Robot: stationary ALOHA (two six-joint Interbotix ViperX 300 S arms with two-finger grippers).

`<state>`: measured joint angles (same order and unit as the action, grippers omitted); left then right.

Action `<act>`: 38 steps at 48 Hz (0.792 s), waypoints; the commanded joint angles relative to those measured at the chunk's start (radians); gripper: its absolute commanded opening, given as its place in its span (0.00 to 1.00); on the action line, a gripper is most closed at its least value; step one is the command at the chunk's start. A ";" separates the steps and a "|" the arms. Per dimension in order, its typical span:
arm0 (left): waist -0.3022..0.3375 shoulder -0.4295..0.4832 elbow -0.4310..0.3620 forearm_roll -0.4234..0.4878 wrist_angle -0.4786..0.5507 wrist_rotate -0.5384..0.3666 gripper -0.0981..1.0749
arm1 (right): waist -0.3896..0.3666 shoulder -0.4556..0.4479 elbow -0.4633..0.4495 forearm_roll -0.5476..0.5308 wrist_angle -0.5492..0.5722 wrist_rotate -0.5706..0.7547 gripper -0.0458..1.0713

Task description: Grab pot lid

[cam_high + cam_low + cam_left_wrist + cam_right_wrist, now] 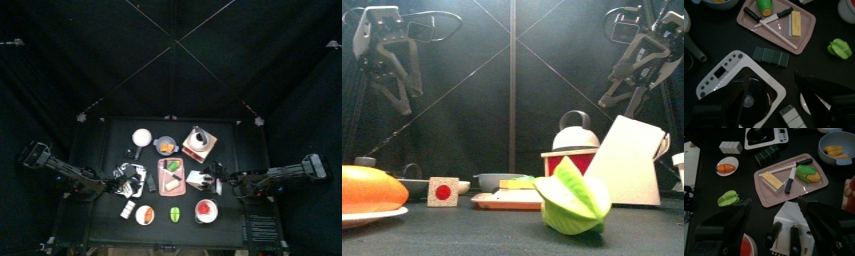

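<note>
The left gripper hangs above the left side of the table with its two jaws spread wide and nothing between them. Right under it, in the left wrist view, lies the pot lid, a dark round disc with a small knob in its middle. The lid rests on a white slab with a row of little buttons along one edge, and the jaws stand to either side of the lid without touching it. Just beside the slab are some dark green blocks. Past them is a pink tray in the middle of the table, holding a black-handled knife and a yellow stick. A light green fruit sits on the bare table near the tray. The right gripper is at the table's right side, its jaws also apart and empty, above a white block with dark slots. A blue bowl with yellow pieces stands beyond the tray. From the front, both arms hang high behind the things on the table.
</note>
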<state>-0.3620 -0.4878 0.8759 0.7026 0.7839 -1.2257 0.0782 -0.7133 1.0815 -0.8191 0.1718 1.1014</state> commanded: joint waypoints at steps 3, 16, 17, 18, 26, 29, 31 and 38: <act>-0.003 0.000 0.017 -0.014 -0.034 0.067 0.95 | -0.002 -0.003 -0.009 0.002 -0.003 0.003 0.96; -0.003 -0.002 0.135 -0.018 -0.034 0.091 0.95 | -0.002 -0.003 -0.008 0.002 -0.003 0.003 0.96; -0.003 -0.002 0.138 -0.020 -0.032 0.089 0.95 | -0.002 -0.005 -0.008 0.002 -0.005 0.003 0.96; -0.003 0.000 0.141 -0.018 -0.034 0.087 0.95 | -0.002 -0.005 -0.008 0.002 -0.003 0.003 0.96; -0.005 0.002 0.160 -0.026 -0.038 0.084 0.95 | -0.002 -0.003 -0.009 0.002 -0.003 0.003 0.96; -0.005 0.002 0.163 -0.031 -0.046 0.084 0.95 | -0.002 -0.003 -0.008 0.002 -0.003 0.003 0.96; -0.005 0.003 0.164 -0.034 -0.046 0.084 0.95 | -0.002 -0.005 -0.009 0.002 -0.003 0.003 0.96; -0.005 0.020 0.164 -0.038 -0.048 0.083 0.94 | -0.002 -0.003 -0.008 0.002 -0.003 0.003 0.96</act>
<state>-0.3651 -0.4771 1.0508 0.6642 0.7394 -1.1413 0.0782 -0.7133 1.0830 -0.8191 0.1718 1.1029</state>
